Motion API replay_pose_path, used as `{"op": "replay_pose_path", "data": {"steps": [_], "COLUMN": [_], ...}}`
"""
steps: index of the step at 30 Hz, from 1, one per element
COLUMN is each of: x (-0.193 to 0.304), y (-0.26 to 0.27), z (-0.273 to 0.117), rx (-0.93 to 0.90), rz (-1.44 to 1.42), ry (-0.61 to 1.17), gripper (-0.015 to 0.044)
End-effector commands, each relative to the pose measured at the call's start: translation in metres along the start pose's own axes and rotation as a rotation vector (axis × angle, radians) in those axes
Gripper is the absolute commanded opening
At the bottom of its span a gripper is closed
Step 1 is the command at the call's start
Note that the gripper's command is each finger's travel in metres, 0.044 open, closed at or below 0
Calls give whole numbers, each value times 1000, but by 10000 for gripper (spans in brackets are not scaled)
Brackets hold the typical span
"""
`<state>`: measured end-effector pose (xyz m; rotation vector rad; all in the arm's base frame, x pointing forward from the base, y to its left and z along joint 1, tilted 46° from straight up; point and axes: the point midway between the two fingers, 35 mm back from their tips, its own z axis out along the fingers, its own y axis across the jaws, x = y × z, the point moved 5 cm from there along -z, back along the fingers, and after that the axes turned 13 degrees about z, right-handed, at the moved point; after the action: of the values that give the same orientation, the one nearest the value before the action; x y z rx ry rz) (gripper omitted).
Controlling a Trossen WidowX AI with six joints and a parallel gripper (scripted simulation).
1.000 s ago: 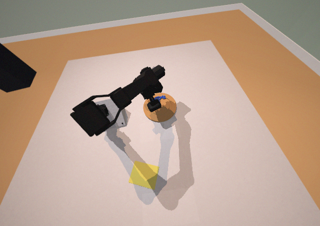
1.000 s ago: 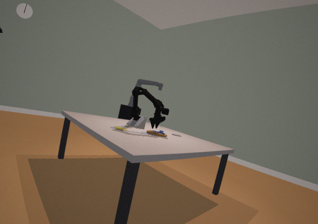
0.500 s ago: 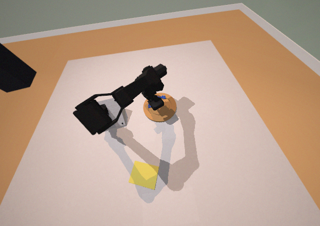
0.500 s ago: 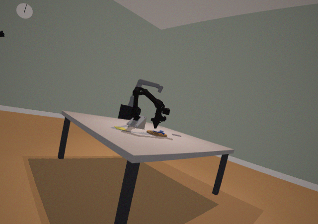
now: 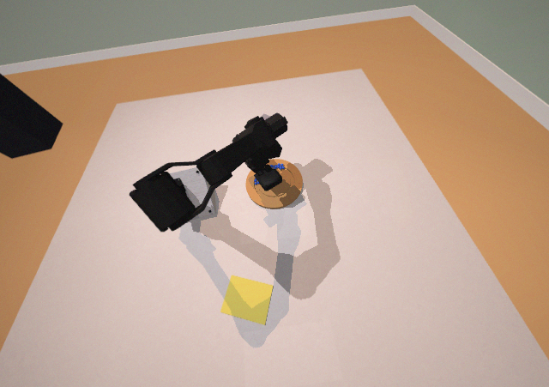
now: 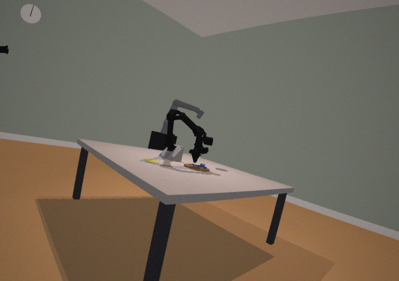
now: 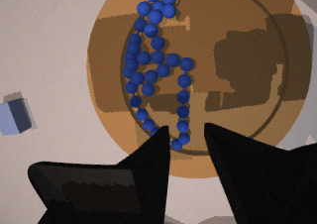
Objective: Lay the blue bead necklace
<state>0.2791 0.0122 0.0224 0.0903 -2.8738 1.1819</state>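
The blue bead necklace (image 5: pixel 279 166) (image 6: pixel 202 164) (image 7: pixel 184 80) lies on the round orange-brown board (image 5: pixel 256 197) (image 6: pixel 194 166) (image 7: pixel 114 120). In the wrist view, beads follow the left arc of the thin dark groove, with a cluster at the top, a tangle inside the groove and a strand running down inside it. Its lowest beads lie near the groove's bottom. My gripper (image 6: pixel 194 161) (image 7: pixel 186 131) is partly open and empty above the board. Its left fingertip hides a few beads of the lower bend. In the top view, the arm hides part of the necklace.
A yellow square (image 5: pixel 248 299) (image 6: pixel 150 161) lies on the table away from the board. A small light-blue block (image 7: pixel 10 118) is left of the board in the wrist view. The arm's pale base mount (image 5: pixel 203 192) stands left of the board in the top view.
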Motion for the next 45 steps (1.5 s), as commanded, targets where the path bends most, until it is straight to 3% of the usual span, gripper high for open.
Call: {"op": "replay_pose_path", "data": {"steps": [1, 15, 20, 45], "x": [3, 4, 3, 3], "y": [0, 0, 0, 0], "z": [10, 20, 18, 18], "rx": [8, 11, 5, 5], "rz": [-11, -15, -8, -8], "ry": [10, 14, 10, 10], "gripper": [120, 120, 0, 0]}}
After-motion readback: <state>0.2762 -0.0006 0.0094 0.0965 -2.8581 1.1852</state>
